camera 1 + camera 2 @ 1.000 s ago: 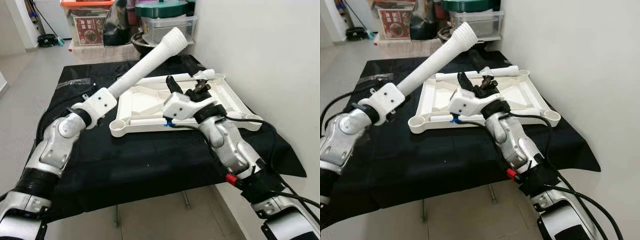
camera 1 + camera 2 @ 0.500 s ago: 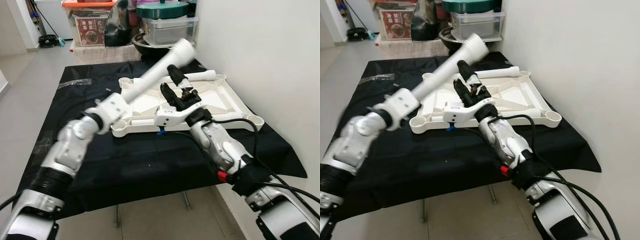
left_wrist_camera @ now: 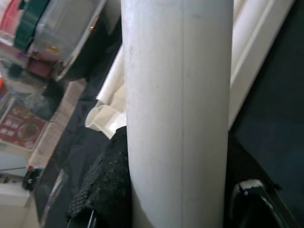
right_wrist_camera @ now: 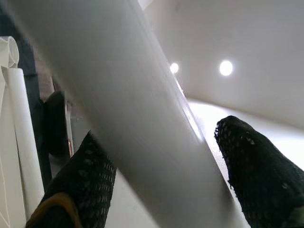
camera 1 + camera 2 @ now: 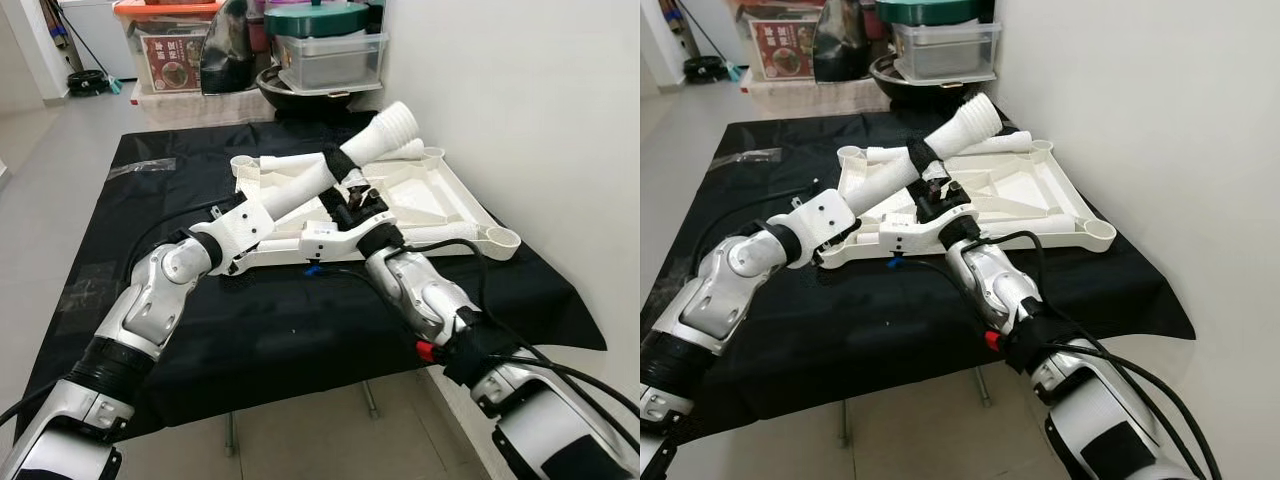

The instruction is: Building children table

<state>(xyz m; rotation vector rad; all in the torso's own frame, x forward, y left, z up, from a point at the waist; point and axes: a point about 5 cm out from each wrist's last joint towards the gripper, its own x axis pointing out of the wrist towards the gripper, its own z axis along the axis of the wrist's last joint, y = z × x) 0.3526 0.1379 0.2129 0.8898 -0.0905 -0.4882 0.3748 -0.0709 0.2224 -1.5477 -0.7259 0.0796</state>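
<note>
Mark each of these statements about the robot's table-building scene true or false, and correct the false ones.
1. The left gripper holds a white table leg. True.
2. The white tabletop lies on a red cloth. False: the cloth is black.
3. The right gripper has a finger on each side of the same leg. True.
4. The leg lies flat on the floor. False: it is held slanting above the tabletop.
5. Storage boxes stand beyond the far edge of the table. True.
</note>
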